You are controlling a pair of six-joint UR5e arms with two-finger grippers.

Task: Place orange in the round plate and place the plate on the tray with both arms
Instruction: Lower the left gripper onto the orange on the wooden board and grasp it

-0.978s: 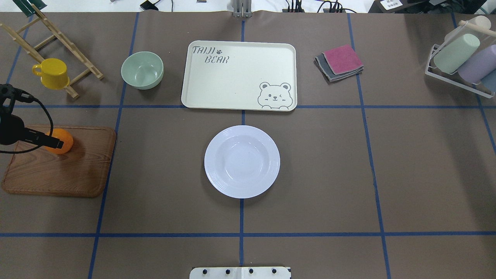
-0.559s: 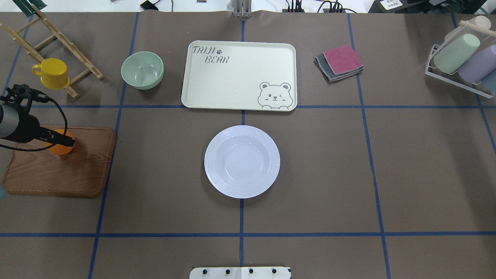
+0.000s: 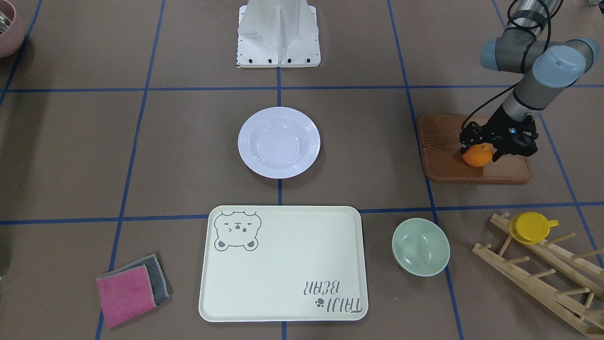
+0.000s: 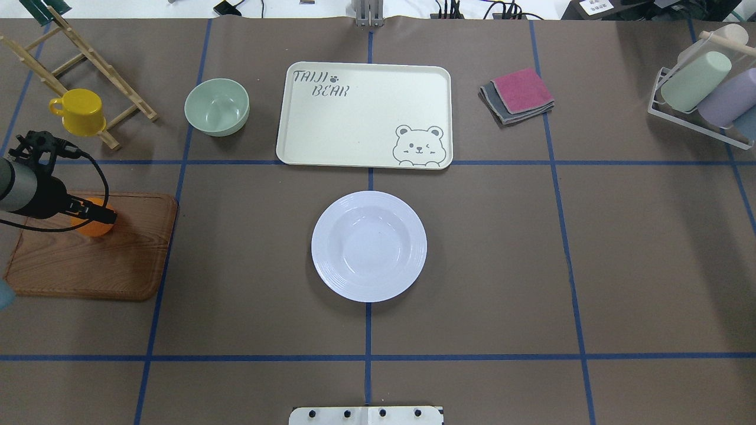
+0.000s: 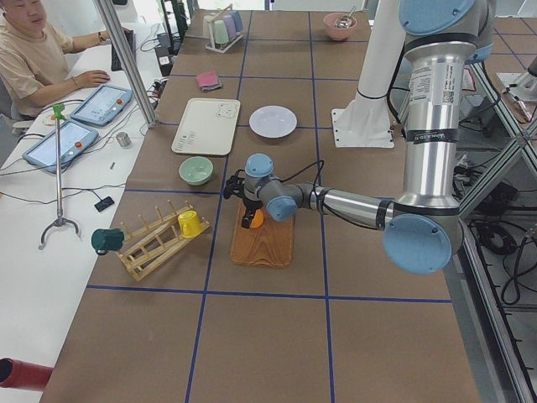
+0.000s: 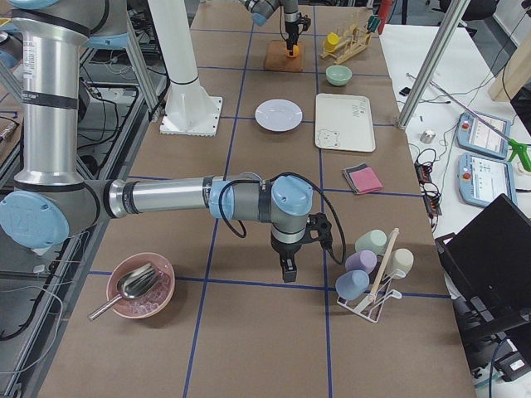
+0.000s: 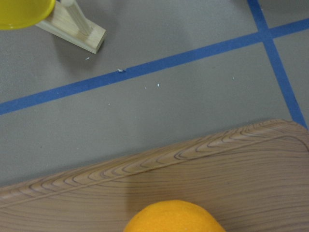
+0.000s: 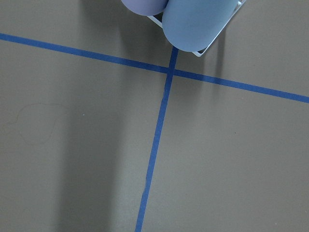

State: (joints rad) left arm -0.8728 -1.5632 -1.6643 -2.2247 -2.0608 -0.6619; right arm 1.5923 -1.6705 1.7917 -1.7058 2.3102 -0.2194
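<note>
The orange (image 4: 88,228) (image 3: 477,157) rests on a brown wooden board (image 4: 88,265) at the table's left edge. My left gripper (image 4: 97,215) (image 3: 479,147) is down over it, open, with a black finger on either side of the fruit. The left wrist view shows the orange's top (image 7: 174,217) at its lower edge. The white round plate (image 4: 369,246) lies empty mid-table. Behind it sits the cream bear tray (image 4: 363,115), bare. My right gripper (image 6: 288,272) hovers far right near a cup rack; I cannot tell whether it is open or shut.
A pale-green bowl (image 4: 217,107) stands left of the tray. A yellow cup (image 4: 80,111) hangs on a wooden rack (image 4: 88,59) behind the board. Folded cloths (image 4: 518,94) lie right of the tray. A rack of pastel cups (image 4: 703,88) stands at the far right.
My left arm has swung further in over the board, covering more of the orange. The orange, plate and tray have not moved.
</note>
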